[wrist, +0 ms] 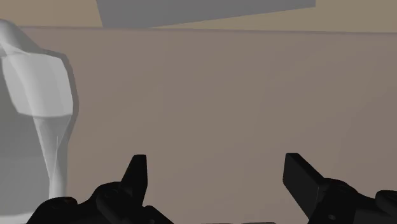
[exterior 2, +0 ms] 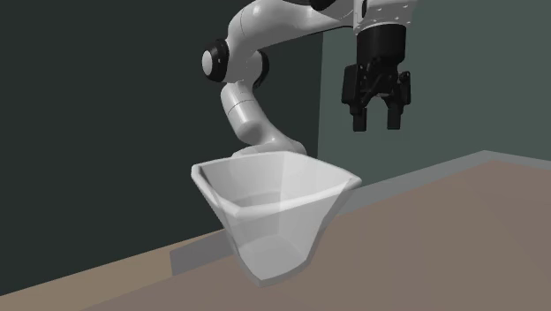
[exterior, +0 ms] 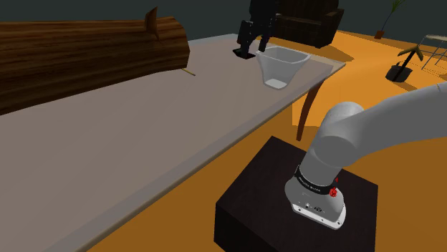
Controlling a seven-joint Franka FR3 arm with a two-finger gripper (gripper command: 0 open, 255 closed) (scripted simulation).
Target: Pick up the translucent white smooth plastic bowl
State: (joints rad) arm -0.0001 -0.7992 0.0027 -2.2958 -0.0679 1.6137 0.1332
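Observation:
The translucent white bowl [exterior: 281,66] stands upright on the grey-brown table [exterior: 143,136], near its far corner. In the second exterior view the bowl [exterior 2: 269,212] is in front, with angular faceted walls and a wide rim. My black gripper [exterior 2: 375,122] hangs open in the air above the table, higher than the rim and off to that view's right. In the shoulder view the gripper [exterior: 245,49] is just left of the bowl and in front of it. In the wrist view the fingers [wrist: 135,173] stand wide apart around nothing, and the bowl [wrist: 35,108] lies outside them, beside one finger.
A long dark wooden block [exterior: 86,50] lies along the table's back left. A dark armchair [exterior: 308,25] and potted plants [exterior: 402,64] stand on the orange floor beyond. The black stand [exterior: 286,207] is close to the table's near edge.

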